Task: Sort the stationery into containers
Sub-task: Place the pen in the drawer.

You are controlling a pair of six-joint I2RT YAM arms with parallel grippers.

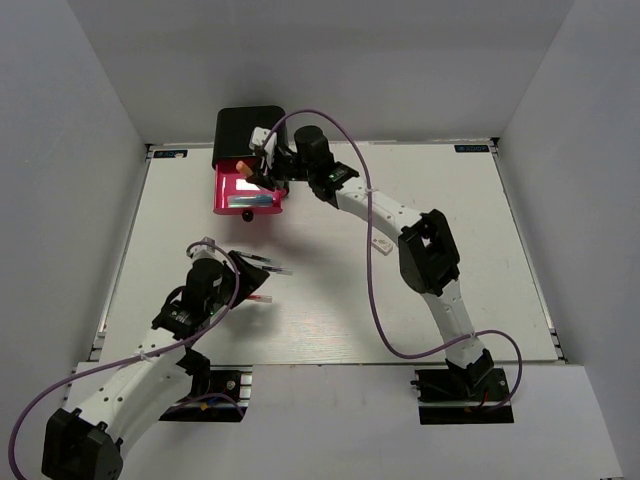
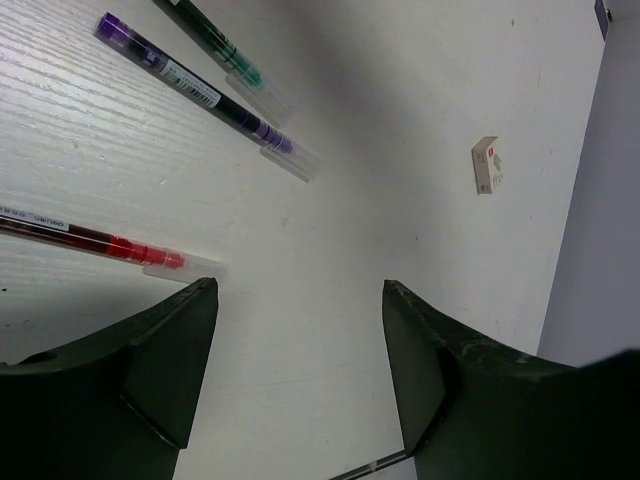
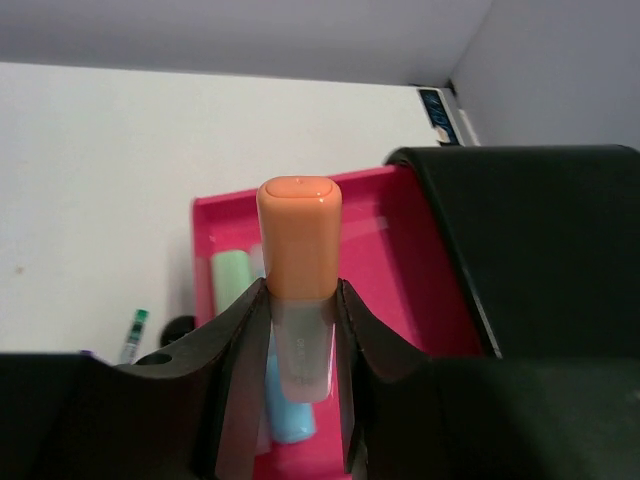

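My right gripper (image 3: 300, 300) is shut on a short orange-capped bar (image 3: 298, 235) and holds it upright over the open pink drawer (image 3: 400, 270) of the black cabinet (image 3: 540, 240). A mint-green bar (image 3: 232, 280) and a light-blue bar (image 3: 285, 420) lie in that drawer. From above, the orange bar (image 1: 241, 167) sits at the drawer's (image 1: 228, 192) back left. My left gripper (image 2: 300, 290) hangs open over bare table with nothing between its fingers. A red pen (image 2: 110, 243) lies just beyond its left fingertip, and a purple pen (image 2: 200, 95) and a green pen (image 2: 225, 45) lie farther out.
A small white eraser block (image 2: 487, 165) lies alone on the table, right of the pens; from above the eraser (image 1: 381, 243) is under the right forearm. The drawer's black knob (image 1: 247, 214) faces the near side. Grey walls surround the white table (image 1: 450, 280).
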